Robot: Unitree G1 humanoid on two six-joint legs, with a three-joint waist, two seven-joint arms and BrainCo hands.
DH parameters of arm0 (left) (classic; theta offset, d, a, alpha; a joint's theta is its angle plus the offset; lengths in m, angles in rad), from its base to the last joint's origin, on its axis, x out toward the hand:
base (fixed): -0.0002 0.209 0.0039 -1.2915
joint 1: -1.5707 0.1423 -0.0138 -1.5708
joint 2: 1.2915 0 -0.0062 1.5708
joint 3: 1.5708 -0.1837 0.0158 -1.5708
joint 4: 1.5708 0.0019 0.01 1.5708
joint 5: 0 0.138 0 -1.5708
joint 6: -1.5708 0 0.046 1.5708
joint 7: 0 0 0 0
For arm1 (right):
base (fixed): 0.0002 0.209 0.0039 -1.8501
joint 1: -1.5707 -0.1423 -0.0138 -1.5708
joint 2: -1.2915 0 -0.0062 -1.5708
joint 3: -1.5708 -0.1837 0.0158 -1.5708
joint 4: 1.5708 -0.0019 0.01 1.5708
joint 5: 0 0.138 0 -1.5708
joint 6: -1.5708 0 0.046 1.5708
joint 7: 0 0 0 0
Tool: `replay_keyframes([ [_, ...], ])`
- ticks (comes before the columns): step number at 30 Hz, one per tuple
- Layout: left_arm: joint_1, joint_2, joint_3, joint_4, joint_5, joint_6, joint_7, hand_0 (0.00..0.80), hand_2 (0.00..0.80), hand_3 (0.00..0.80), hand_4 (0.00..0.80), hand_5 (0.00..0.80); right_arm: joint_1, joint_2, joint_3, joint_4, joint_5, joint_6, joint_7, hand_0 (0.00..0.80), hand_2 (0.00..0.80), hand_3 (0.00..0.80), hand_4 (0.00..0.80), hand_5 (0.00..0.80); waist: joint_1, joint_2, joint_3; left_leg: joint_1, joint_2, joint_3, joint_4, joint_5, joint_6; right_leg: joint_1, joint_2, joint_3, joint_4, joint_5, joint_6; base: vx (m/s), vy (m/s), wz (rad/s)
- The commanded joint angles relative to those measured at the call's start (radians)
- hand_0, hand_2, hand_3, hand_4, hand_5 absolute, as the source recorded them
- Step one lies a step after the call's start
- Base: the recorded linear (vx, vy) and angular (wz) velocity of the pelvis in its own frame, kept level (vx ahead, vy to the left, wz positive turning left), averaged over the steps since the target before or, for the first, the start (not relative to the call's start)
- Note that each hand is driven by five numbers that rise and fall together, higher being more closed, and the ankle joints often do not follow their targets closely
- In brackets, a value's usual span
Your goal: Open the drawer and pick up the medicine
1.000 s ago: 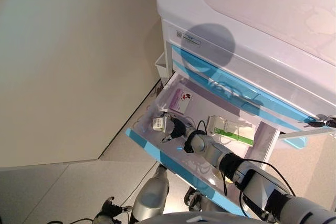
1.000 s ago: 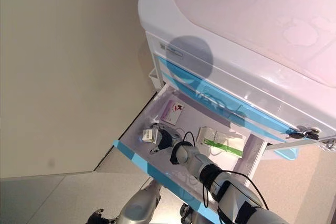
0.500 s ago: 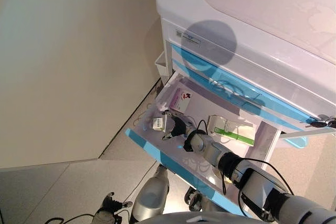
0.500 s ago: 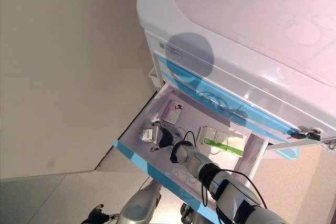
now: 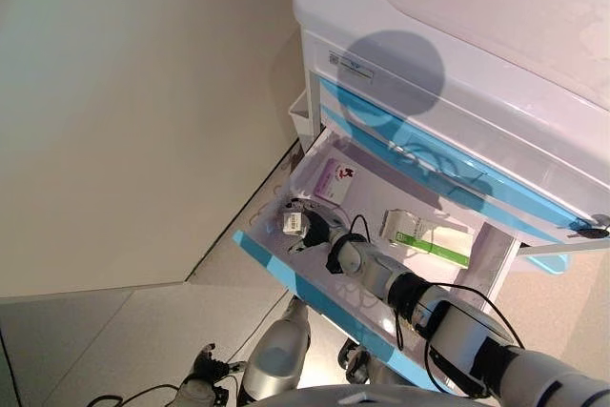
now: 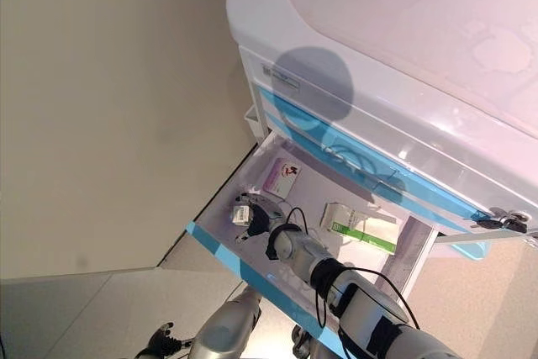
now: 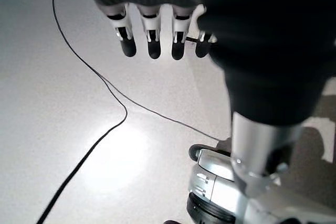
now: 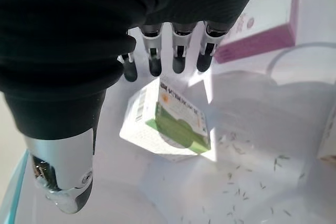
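White cart top [image 5: 496,35], beige wall [image 5: 124,111], pale floor [image 5: 114,340], small side bin [image 5: 298,113]

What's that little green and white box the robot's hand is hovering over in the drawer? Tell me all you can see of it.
The small white cardboard box with a green panel looks like a medicine carton, closed, with a barcode on one side face. It rests tilted on the white floor of the open blue-fronted drawer, near its front left corner. The right hand hangs just above it with fingers straight, not gripping it. A pink and white box lies close behind, apart from it.
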Motion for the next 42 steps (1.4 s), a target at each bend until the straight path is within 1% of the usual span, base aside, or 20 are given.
replay_keyframes([
  [1, -0.021, -0.004, -0.013, 0.051, -0.034, -0.004, 0.019, 0.000, 0.000, 0.000, 0.000, 0.000, -0.067, 0.060, 0.014, 0.006, -0.021, -0.014, -0.030, 0.000, 0.000, 0.000, 0.000, 0.000, 0.010, -0.018, 0.033, -0.005, -0.097, 0.040, 0.014, -0.015, 0.074, -0.025, -0.092, 0.041, -0.049, 0.169, 0.101, 0.000, 0.000, 0.00],
  [6, -0.028, -0.003, -0.016, 0.058, -0.036, -0.003, 0.017, 0.000, 0.000, 0.000, 0.000, 0.000, -0.087, 0.065, 0.004, 0.059, -0.029, -0.007, -0.040, 0.000, 0.000, 0.000, 0.000, 0.000, 0.025, -0.017, 0.041, -0.016, -0.105, 0.029, 0.017, -0.013, 0.076, -0.027, -0.103, 0.029, -0.046, 0.174, 0.106, 0.005, 0.022, 0.04],
  [7, -0.031, -0.001, -0.017, 0.060, -0.037, -0.004, 0.017, 0.000, 0.000, 0.000, 0.000, 0.000, -0.092, 0.068, 0.004, 0.082, -0.034, -0.003, -0.041, 0.389, 0.389, 0.389, 0.389, 0.389, 0.029, -0.016, 0.043, -0.018, -0.107, 0.025, 0.016, -0.011, 0.076, -0.027, -0.104, 0.026, -0.047, 0.175, 0.107, -0.001, 0.009, 0.05],
  [9, -0.035, 0.003, -0.019, 0.061, -0.037, -0.004, 0.016, 0.000, 0.000, 0.000, 0.000, 0.000, -0.102, 0.070, 0.000, 0.106, -0.042, 0.003, -0.047, 0.800, 0.800, 0.800, 0.800, 0.800, 0.033, -0.017, 0.046, -0.022, -0.108, 0.022, 0.013, -0.008, 0.075, -0.028, -0.106, 0.020, -0.050, 0.178, 0.107, -0.003, 0.011, 0.13],
  [12, -0.045, 0.010, -0.022, 0.062, -0.036, -0.003, 0.015, 0.000, 0.000, 0.000, 0.000, 0.000, -0.116, 0.078, -0.003, 0.149, -0.057, 0.013, -0.054, 0.800, 0.800, 0.800, 0.800, 0.800, 0.040, -0.018, 0.049, -0.027, -0.110, 0.017, 0.008, -0.003, 0.073, -0.031, -0.108, 0.017, -0.054, 0.181, 0.108, 0.000, 0.016, 0.22],
  [15, -0.051, 0.010, -0.021, 0.063, -0.040, -0.005, 0.015, 0.000, 0.000, 0.000, 0.000, 0.000, -0.124, 0.084, -0.004, 0.163, -0.074, 0.017, -0.062, 0.800, 0.800, 0.800, 0.800, 0.800, 0.039, -0.025, 0.053, -0.027, -0.109, 0.020, 0.003, -0.003, 0.076, -0.035, -0.107, 0.024, -0.053, 0.185, 0.107, 0.003, 0.012, 0.06],
  [21, -0.054, 0.005, -0.017, 0.066, -0.046, -0.006, 0.015, 0.000, 0.000, 0.000, 0.000, 0.000, -0.120, 0.090, 0.003, 0.137, -0.063, 0.007, -0.057, 0.800, 0.800, 0.800, 0.800, 0.800, 0.030, -0.030, 0.056, -0.024, -0.103, 0.032, -0.011, 0.001, 0.081, -0.052, -0.103, 0.044, -0.054, 0.192, 0.106, -0.007, 0.008, -0.02],
  [30, -0.055, -0.001, -0.016, 0.072, -0.040, -0.003, 0.011, 0.000, 0.000, 0.000, 0.000, 0.000, -0.106, 0.079, 0.004, 0.111, -0.068, 0.001, -0.064, 0.800, 0.800, 0.800, 0.800, 0.800, 0.014, -0.029, 0.057, -0.018, -0.095, 0.039, -0.022, 0.006, 0.076, -0.053, -0.099, 0.046, -0.059, 0.193, 0.105, 0.000, 0.000, 0.00],
  [33, -0.052, 0.004, -0.006, 0.081, -0.027, 0.001, 0.007, 0.000, 0.000, 0.000, 0.000, 0.000, -0.106, 0.065, 0.002, 0.067, -0.054, -0.002, -0.061, 0.800, 0.800, 0.800, 0.800, 0.800, 0.005, -0.035, 0.053, -0.014, -0.090, 0.047, -0.019, 0.003, 0.074, -0.052, -0.092, 0.060, -0.062, 0.194, 0.102, -0.019, -0.009, -0.07],
  [35, -0.055, 0.012, 0.004, 0.087, -0.016, 0.006, 0.005, 0.000, 0.000, 0.000, 0.000, 0.000, -0.111, 0.044, 0.000, 0.007, -0.032, -0.013, -0.048, 0.800, 0.800, 0.800, 0.800, 0.800, -0.011, -0.046, 0.046, -0.010, -0.081, 0.066, -0.017, 0.000, 0.074, -0.054, -0.084, 0.082, -0.071, 0.201, 0.100, -0.041, 0.008, -0.13],
  [36, -0.055, 0.012, 0.004, 0.087, -0.016, 0.005, 0.005, 0.000, 0.000, 0.000, 0.000, 0.000, -0.110, 0.043, 0.000, 0.007, -0.032, -0.013, -0.048, 0.800, 0.800, 0.800, 0.800, 0.800, -0.010, -0.046, 0.045, -0.011, -0.081, 0.067, -0.017, 0.000, 0.075, -0.055, -0.084, 0.083, -0.071, 0.202, 0.100, -0.038, 0.007, -0.21],
  [38, -0.055, 0.019, 0.019, 0.096, -0.001, 0.009, 0.003, 0.000, 0.000, 0.000, 0.000, 0.000, -0.107, 0.011, -0.001, -0.080, -0.012, -0.026, -0.030, 0.800, 0.800, 0.800, 0.800, 0.800, -0.032, -0.063, 0.032, 0.004, -0.071, 0.092, -0.016, -0.010, 0.078, -0.051, -0.074, 0.110, -0.075, 0.204, 0.098, -0.020, -0.009, -0.36],
  [40, -0.055, 0.024, 0.031, 0.100, 0.012, 0.012, 0.002, 0.000, 0.000, 0.000, 0.000, 0.000, -0.098, -0.018, -0.005, -0.155, 0.005, -0.036, -0.011, 0.800, 0.800, 0.800, 0.800, 0.800, -0.047, -0.072, 0.023, 0.021, -0.063, 0.112, -0.017, -0.017, 0.078, -0.046, -0.067, 0.133, -0.076, 0.206, 0.096, -0.007, 0.001, -0.47],
  [41, -0.054, 0.023, 0.031, 0.100, 0.012, 0.012, 0.002, 0.000, 0.000, 0.000, 0.000, 0.000, -0.097, -0.019, -0.004, -0.158, 0.005, -0.034, -0.010, 0.800, 0.800, 0.800, 0.800, 0.800, -0.046, -0.072, 0.023, 0.023, -0.062, 0.113, -0.017, -0.018, 0.078, -0.045, -0.067, 0.134, -0.076, 0.206, 0.096, 0.010, -0.003, -0.44],
  [42, -0.055, 0.025, 0.037, 0.101, 0.021, 0.015, 0.001, 0.000, 0.000, 0.000, 0.000, 0.000, -0.088, -0.039, -0.011, -0.203, 0.016, -0.040, -0.002, 0.800, 0.800, 0.800, 0.800, 0.800, -0.057, -0.078, 0.018, 0.033, -0.057, 0.125, -0.017, -0.023, 0.079, -0.042, -0.062, 0.146, -0.076, 0.206, 0.096, 0.014, -0.018, -0.44],
])
